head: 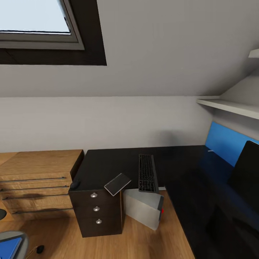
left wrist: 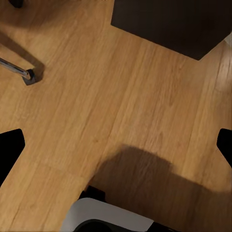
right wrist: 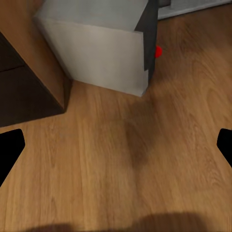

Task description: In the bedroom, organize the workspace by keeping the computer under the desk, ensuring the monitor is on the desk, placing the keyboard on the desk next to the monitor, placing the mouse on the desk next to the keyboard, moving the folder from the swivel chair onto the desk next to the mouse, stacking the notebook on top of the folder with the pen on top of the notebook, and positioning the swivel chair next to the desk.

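From the head camera I see the black desk (head: 108, 162) across the middle and right of the frame, its 3 drawers (head: 96, 208) with round silver knobs at lower centre. The keyboard (head: 147, 173) lies on the desk top at centre, long axis running away from me, its near end at the desk's front edge. The notebook (head: 117, 184) sits just left of it, tilted and overhanging the front edge above the drawers. A small dark mouse (head: 75, 185) rests at the desk's left front corner. The computer (head: 143, 208) stands on the wood floor (head: 144, 244) below the keyboard, beside the drawers and tilted. The monitor (head: 247, 172) shows as a dark panel at the right edge, against the blue wall panel (head: 225, 142). In the lower left corner, the blue folder (head: 8, 248) lies on the swivel chair (head: 19, 239) seat. A light wooden drawer chest (head: 36, 183) stands left of the desk.

In the left wrist view, the left gripper (left wrist: 116, 145) has its fingers wide apart at the frame edges over bare floor. In the right wrist view, the right gripper (right wrist: 116, 145) is likewise spread, empty, with the computer's grey side in the upper half.
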`<state>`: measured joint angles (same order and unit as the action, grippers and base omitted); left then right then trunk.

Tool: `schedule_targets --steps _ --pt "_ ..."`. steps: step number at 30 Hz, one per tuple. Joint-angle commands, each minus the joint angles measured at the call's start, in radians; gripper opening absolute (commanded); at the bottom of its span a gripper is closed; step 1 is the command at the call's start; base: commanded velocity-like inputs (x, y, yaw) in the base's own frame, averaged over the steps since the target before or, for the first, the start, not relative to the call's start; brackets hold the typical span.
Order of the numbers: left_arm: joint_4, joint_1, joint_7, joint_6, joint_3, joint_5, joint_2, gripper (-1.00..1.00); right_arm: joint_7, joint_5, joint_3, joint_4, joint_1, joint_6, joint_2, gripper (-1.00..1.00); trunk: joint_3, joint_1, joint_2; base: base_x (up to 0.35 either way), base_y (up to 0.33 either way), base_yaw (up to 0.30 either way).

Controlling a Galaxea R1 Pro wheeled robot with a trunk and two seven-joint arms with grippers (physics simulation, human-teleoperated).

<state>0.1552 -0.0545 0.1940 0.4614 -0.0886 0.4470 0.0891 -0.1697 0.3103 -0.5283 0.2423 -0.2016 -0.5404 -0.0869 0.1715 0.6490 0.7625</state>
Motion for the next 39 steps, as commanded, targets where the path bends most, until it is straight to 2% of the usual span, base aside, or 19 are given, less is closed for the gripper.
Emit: schedule_targets --steps 1,4,9,13,15,17,18,20,21,22,23,24,25,29,33,35,36,37,39 --pt "-0.001 -0.001 0.01 0.0 -0.008 0.003 0.0 1.0 -0.005 0.006 -0.009 0.002 -0.001 -0.003 -0.001 1.0 0.005 0.004 0.008 0.001 0.0 0.0" --pt "0.002 -0.001 0.008 0.0 -0.009 0.004 -0.001 1.0 -0.003 0.004 -0.009 0.014 -0.002 -0.004 -0.003 1.0 0.014 0.016 0.029 0.0 0.0 0.0" --pt "0.004 -0.001 0.006 -0.005 -0.009 0.004 -0.005 1.0 0.008 -0.002 -0.01 0.084 -0.025 0.001 -0.024 1.0 0.03 0.035 0.064 0.0 0.0 0.0" --pt "0.006 -0.001 0.006 -0.006 -0.01 0.004 -0.007 1.0 0.034 -0.007 -0.012 0.127 -0.121 0.009 -0.036 1.0 0.042 0.05 0.092 0.0 0.0 0.0" --pt "0.006 -0.001 0.006 -0.006 -0.01 0.004 -0.008 1.0 0.04 -0.035 -0.013 0.133 -0.16 0.025 -0.042 1.0 0.049 0.058 0.106 0.0 0.0 0.0" --pt "0.006 -0.001 0.005 -0.006 -0.01 0.005 -0.008 1.0 0.041 -0.097 -0.013 0.136 -0.19 0.057 -0.045 1.0 0.055 0.065 0.12 0.0 0.0 0.0" --pt "0.006 -0.001 0.005 -0.006 -0.01 0.005 -0.008 1.0 0.041 -0.153 -0.013 0.14 -0.205 0.083 -0.046 1.0 0.058 0.069 0.127 0.0 0.0 0.0" --pt "0.006 -0.001 0.005 -0.006 -0.01 0.005 -0.009 1.0 0.04 -0.215 -0.012 0.143 -0.217 0.107 -0.046 1.0 0.064 0.077 0.141 0.0 0.0 0.0" --pt "0.006 -0.001 0.005 -0.006 -0.01 0.005 -0.009 1.0 0.038 -0.273 -0.011 0.147 -0.229 0.128 -0.046 1.0 0.067 0.081 0.148 0.0 0.0 0.0" --pt "0.006 -0.001 0.005 -0.006 -0.01 0.005 -0.009 1.0 0.037 -0.299 -0.011 0.149 -0.234 0.136 -0.047 1.0 0.071 0.085 0.155 0.0 0.0 0.0" --pt "0.006 -0.001 0.005 -0.006 -0.01 0.005 -0.013 1.0 0.029 -0.361 -0.011 0.157 -0.245 0.152 -0.048 1.0 0.074 0.088 0.162 0.0 0.0 0.0" --pt "0.006 -0.001 0.005 -0.006 -0.01 0.005 -0.016 1.0 0.021 -0.386 -0.01 0.16 -0.25 0.158 -0.049 1.0 0.077 0.092 0.169 0.0 0.0 0.0" --pt "0.007 -0.001 0.005 -0.006 -0.01 0.005 -0.019 1.0 0.006 -0.409 -0.01 0.165 -0.255 0.164 -0.048 1.0 0.08 0.096 0.176 0.0 0.0 0.0" --pt "0.007 -0.001 0.005 -0.003 -0.01 0.009 -0.021 1.0 -0.039 -0.431 -0.011 0.172 -0.259 0.188 -0.048 1.0 0.093 0.111 0.204 0.0 0.0 0.0" --pt "0.007 -0.001 0.005 -0.002 -0.01 0.041 -0.021 1.0 -0.087 -0.458 -0.014 0.175 -0.26 0.249 -0.045 1.0 0.105 0.127 0.232 0.0 0.0 0.0" --pt "0.007 -0.001 0.005 -0.001 -0.01 0.062 -0.022 1.0 -0.127 -0.533 -0.015 0.19 -0.261 0.317 -0.043 1.0 0.111 0.134 0.246 0.0 0.0 0.0" --pt "0.007 -0.001 0.005 -0.001 -0.01 0.069 -0.022 1.0 -0.144 -0.608 -0.015 0.216 -0.261 0.378 -0.042 1.0 0.114 0.138 0.253 0.0 0.0 0.0" --pt "0.007 -0.001 0.005 0.0 -0.01 0.07 -0.022 1.0 -0.147 -0.633 -0.015 0.225 -0.261 0.399 -0.041 1.0 0.118 0.142 0.26 0.0 0.0 0.0" --pt "0.009 -0.001 0.005 0.0 -0.01 0.074 -0.022 1.0 -0.158 -0.74 -0.015 0.257 -0.261 0.493 -0.04 1.0 0.124 0.15 0.274 0.0 0.0 0.0"
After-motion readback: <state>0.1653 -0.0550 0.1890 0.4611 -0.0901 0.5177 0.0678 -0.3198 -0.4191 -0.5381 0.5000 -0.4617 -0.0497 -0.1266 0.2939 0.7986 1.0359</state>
